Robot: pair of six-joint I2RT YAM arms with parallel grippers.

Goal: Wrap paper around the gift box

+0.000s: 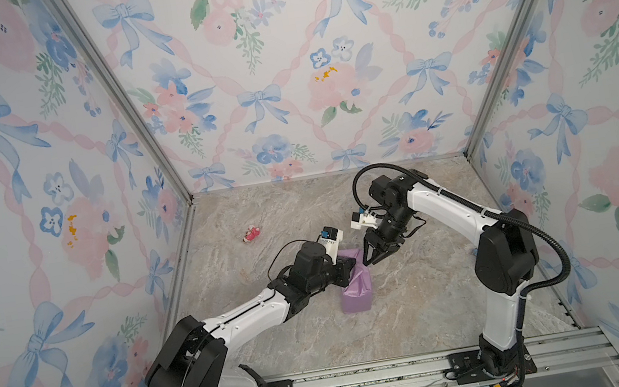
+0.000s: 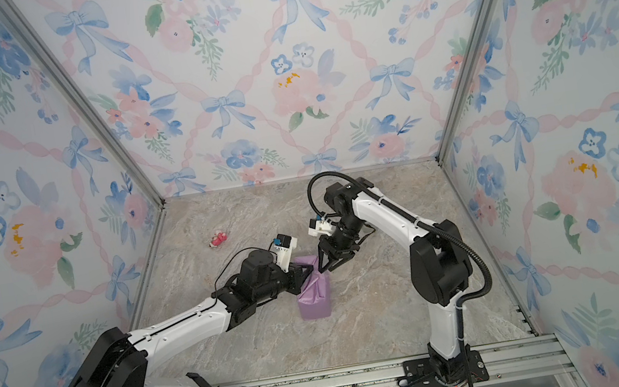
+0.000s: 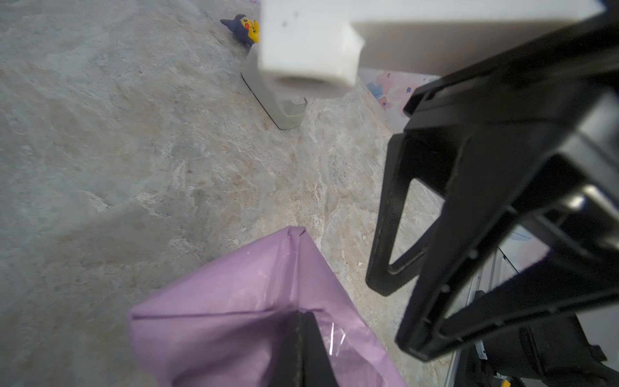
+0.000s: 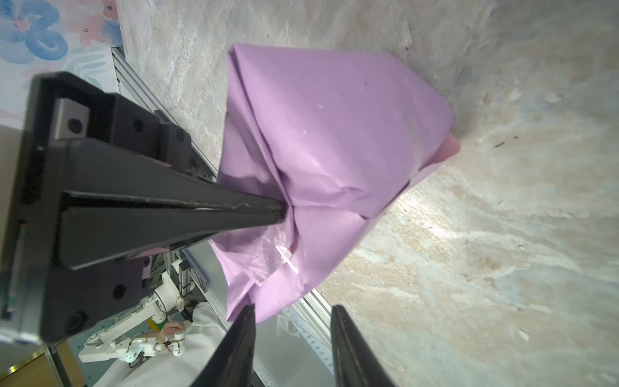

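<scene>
Gift box fully covered by the paper; closed left gripper pins the end fold, right gripper open beside it, so sealing seemingly remains.

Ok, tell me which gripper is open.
The right gripper: its jaws stand apart. The left gripper is shut, tip against the paper.

Lilac paper lies as a creased, wrapped bundle on the marbled counter, with pale pink peeking out at one end. The left hand, fingers pressed together, pokes its tips into gathered folds beside clear tape. The right hand hovers near the bundle, fingers apart with nothing between them.
</scene>
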